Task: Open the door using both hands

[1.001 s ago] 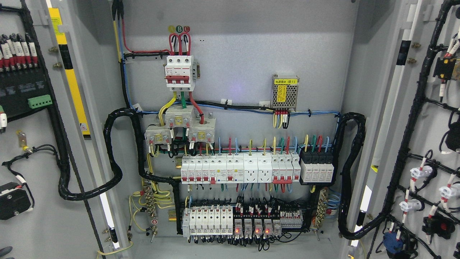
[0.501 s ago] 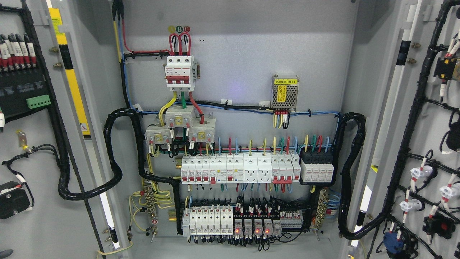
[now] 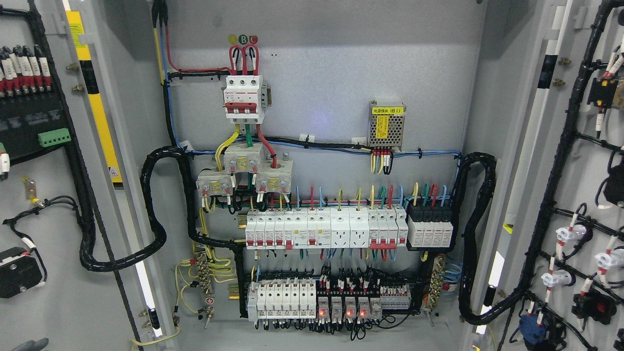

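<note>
- Doors: both swung wide open. You see the left door (image 3: 53, 204) inner face filling the left edge, the right door (image 3: 580, 161) inner face filling the right edge.
- Left door carries a black terminal block (image 3: 29, 122) with a green connector (image 3: 54, 137) beside it, plus a black cable loom (image 3: 83, 195) running down it.
- Right door carries a black harness (image 3: 560, 161) running diagonally, with white-and-red lamp backs (image 3: 568, 234) wired off it.
- Between the doors, the cabinet backplate (image 3: 331, 73) is fully exposed.
- Upper left of the backplate: three-pole breaker (image 3: 243, 97) with red, green and yellow leads dropping to three current transformers (image 3: 243, 170) just below.
- Upper right: small power supply (image 3: 386, 124) with a yellow label.
- Middle: a row of white breakers (image 3: 324, 229), with a black module (image 3: 430, 226) touching its right end.
- Bottom: a second row of breakers and relays (image 3: 321, 297), several with red lights lit.
- Thick black conduit (image 3: 156, 209) loops from the left door into the cabinet; another conduit loop (image 3: 475, 234) does the same on the right.
- At the bottom left corner a grey tip (image 3: 31, 345) pokes into view, likely the left hand. Too little shows; you can't tell how the fingers stand.
- Right hand doesn't show.
</note>
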Tool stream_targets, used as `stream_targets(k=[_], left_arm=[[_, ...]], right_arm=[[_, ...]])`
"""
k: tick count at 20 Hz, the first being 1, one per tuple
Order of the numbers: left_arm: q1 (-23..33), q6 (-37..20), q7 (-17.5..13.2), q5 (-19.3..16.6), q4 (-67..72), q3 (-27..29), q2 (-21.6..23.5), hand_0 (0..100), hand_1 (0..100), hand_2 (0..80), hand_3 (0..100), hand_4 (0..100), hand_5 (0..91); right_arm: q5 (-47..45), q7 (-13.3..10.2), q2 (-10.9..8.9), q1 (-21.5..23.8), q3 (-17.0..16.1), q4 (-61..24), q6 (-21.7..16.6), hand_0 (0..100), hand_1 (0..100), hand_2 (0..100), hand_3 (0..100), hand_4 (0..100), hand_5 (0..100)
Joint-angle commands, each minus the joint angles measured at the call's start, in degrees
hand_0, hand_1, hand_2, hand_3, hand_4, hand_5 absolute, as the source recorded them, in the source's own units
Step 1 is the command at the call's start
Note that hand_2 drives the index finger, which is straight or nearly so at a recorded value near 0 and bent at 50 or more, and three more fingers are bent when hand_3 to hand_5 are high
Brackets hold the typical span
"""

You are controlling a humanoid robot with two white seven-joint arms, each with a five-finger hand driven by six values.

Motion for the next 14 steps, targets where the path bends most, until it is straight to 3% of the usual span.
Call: stream_targets(k=[1,4,10,14], left_arm=[[2.5,-0.5,-0.1,-1.2,-10.3,-7.6,-2.0,12,56,0.0,0,0,0.0],[3.4,-1.2,-0.1,-4.1,-12.0,-9.7,-2.3,12,56,0.0,0,0,0.0],[5.4,-2.6,0.0,-16.9,-6.9,-16.0,-11.2,12,56,0.0,0,0,0.0],[6.1,-2.7,0.1,-18.7,5.6,-23.0,-13.0,12,56,0.0,0,0,0.0]], right_arm=[[0.6,0.3,-1.41,-0.4,4.8,-1.5,-0.2,0,50,4,0,0,0],[0.8,0.3,-2.64,-0.3,10.7,-1.0,-0.1,0,50,4,0,0,0],[9.4,0.7,-2.56,-0.6,25.3,10.0,0.0,0,50,4,0,0,0],[13.4,0.7,-1.5,-0.6,31.0,21.5,0.0,0,50,4,0,0,0]])
